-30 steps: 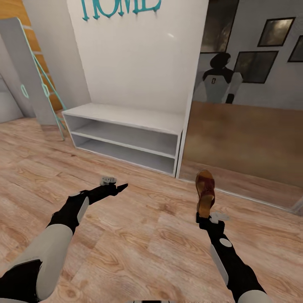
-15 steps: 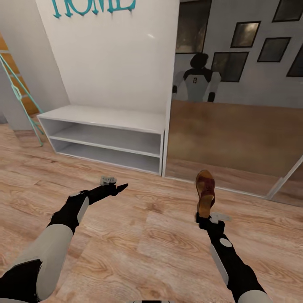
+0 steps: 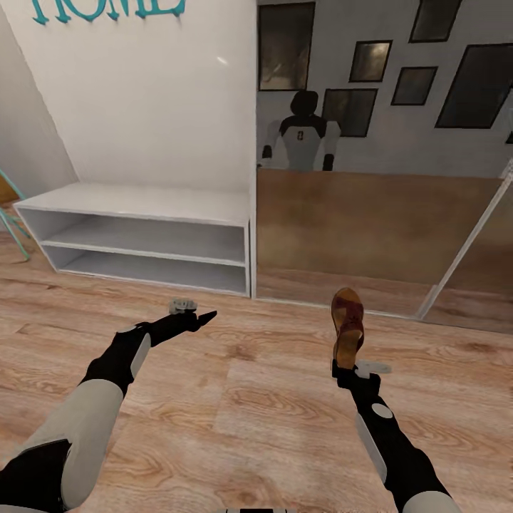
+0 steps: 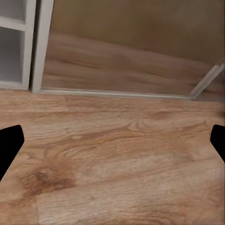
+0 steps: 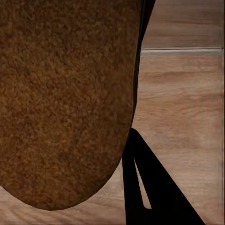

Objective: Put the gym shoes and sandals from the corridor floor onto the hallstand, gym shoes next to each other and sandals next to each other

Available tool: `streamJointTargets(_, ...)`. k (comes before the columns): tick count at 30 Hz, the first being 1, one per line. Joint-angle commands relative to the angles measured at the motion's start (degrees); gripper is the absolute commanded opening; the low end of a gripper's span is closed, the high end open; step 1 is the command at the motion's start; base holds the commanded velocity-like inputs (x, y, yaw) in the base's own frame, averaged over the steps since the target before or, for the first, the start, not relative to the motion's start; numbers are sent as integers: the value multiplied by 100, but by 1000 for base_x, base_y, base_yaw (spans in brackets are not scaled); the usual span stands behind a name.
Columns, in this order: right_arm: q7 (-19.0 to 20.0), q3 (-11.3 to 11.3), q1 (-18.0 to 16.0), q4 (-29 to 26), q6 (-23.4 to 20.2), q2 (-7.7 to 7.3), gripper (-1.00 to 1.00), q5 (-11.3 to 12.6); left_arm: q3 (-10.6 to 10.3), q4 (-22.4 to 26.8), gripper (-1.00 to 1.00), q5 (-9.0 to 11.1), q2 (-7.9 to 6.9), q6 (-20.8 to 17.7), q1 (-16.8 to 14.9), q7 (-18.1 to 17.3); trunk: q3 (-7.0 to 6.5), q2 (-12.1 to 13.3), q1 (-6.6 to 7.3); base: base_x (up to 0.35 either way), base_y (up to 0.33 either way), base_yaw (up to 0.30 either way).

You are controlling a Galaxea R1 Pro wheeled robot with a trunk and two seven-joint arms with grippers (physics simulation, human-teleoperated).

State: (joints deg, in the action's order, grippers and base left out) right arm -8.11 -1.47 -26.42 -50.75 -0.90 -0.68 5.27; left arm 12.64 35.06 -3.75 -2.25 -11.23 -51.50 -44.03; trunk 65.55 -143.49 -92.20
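One brown sandal (image 3: 348,326) stands upright in my right gripper (image 3: 347,365), which is shut on its heel end above the wood-plank floor (image 3: 249,406). The right wrist view has the sandal's brown sole (image 5: 65,93) close up beside a black finger (image 5: 150,187). My left gripper (image 3: 203,317) hangs open and empty over the floor, its fingertips (image 4: 9,140) far apart in the left wrist view. The pale hallstand (image 3: 142,203), with its two-tier bench and tall back panel, stands ahead on the left. The gym shoes and the other sandal are out of view.
A large wall mirror (image 3: 370,228) right of the hallstand reaches the floor and reflects the robot (image 3: 299,139). A teal frame (image 3: 11,224) leans at the far left edge. Dark picture frames hang on the grey wall in the reflection.
The camera has swung right, so the hallstand and mirror sit further left in the picture. Both arms keep their pose and the sandal stays in the right gripper.
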Motion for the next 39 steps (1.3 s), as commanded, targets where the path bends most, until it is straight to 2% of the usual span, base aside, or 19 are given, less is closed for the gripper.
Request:
streamJointTargets(1, -20, 13, -3, -5, -6, -2, -100, 71, 37, 10, 100, -38, 5, -46, -3, -44, 5, -2, 1, 0, 0, -253)
streamJointTargets(23, -19, 11, -3, 3, -6, -2, -100, 78, 36, 10, 100, -38, 9, -37, -1, -44, 5, -2, 1, 3, -2, -254)
streamJointTargets(39, -23, 7, -3, -1, -6, -2, -100, 80, 36, 10, 100, -38, 13, -37, -1, -41, 5, -2, 1, 216, -151, -254)
